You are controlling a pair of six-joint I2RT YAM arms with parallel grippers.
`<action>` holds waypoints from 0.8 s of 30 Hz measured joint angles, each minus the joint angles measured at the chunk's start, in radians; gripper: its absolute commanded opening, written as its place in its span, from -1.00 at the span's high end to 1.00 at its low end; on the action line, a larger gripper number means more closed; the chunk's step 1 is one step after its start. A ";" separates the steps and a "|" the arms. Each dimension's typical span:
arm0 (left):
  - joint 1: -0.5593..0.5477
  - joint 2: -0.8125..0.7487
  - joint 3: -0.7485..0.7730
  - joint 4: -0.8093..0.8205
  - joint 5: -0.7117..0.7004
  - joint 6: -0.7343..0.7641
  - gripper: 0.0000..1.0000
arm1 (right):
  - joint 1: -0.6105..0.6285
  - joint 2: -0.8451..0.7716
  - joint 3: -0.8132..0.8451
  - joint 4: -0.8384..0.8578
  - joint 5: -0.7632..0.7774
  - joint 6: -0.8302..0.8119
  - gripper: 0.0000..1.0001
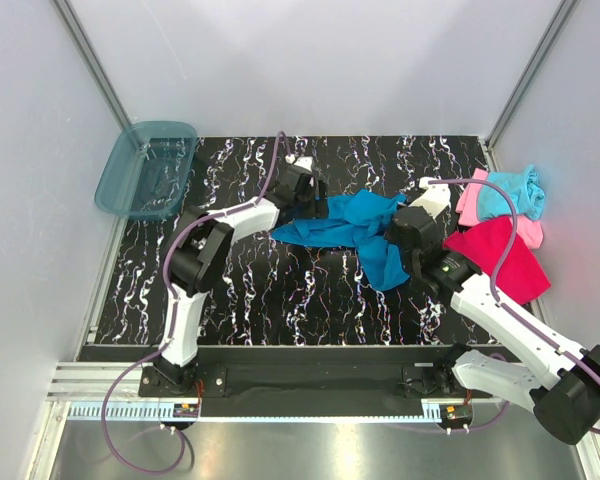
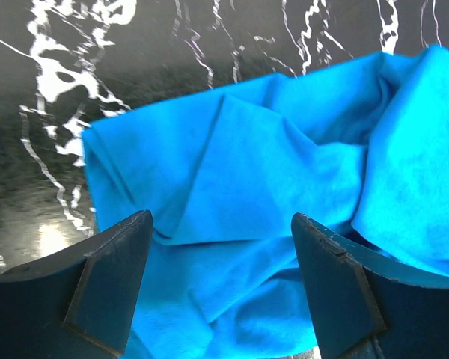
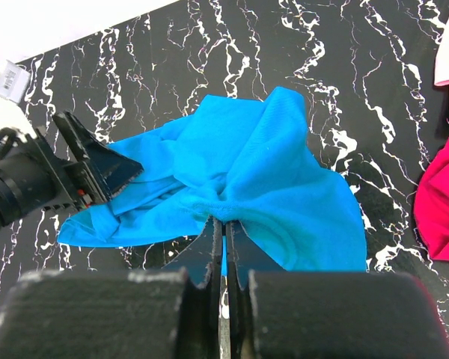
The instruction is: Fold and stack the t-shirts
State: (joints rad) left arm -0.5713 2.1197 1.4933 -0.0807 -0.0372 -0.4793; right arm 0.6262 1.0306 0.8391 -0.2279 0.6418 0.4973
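Now your right pincer point(image 3: 224, 224) pinches the blue t-shirt point(image 3: 247, 164) at its right end, while your left pincer point(image 2: 221, 224) hangs spread over its left end, likely to stretch it flat.

Soft matt cloth blue t-shirt point(image 3: 284, 179), glossy white-veined black table point(image 1: 280, 290), smooth translucent plastic bin point(image 1: 140, 175)
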 measured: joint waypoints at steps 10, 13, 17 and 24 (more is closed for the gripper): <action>-0.009 0.006 -0.003 -0.001 0.012 -0.009 0.01 | -0.008 0.000 0.000 0.000 -0.002 0.000 1.00; -0.008 0.006 -0.008 -0.002 0.013 -0.009 0.48 | -0.008 0.001 0.000 0.000 -0.006 0.000 1.00; -0.009 0.006 -0.015 -0.008 0.014 -0.006 0.89 | -0.010 0.001 0.000 0.000 -0.007 0.000 1.00; -0.010 -0.003 -0.045 -0.002 0.001 0.001 1.00 | -0.013 0.001 -0.002 0.003 -0.007 0.001 1.00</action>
State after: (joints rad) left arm -0.5808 2.1162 1.4483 -0.0822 -0.0360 -0.4782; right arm 0.6132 1.0317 0.8368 -0.2253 0.6346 0.4984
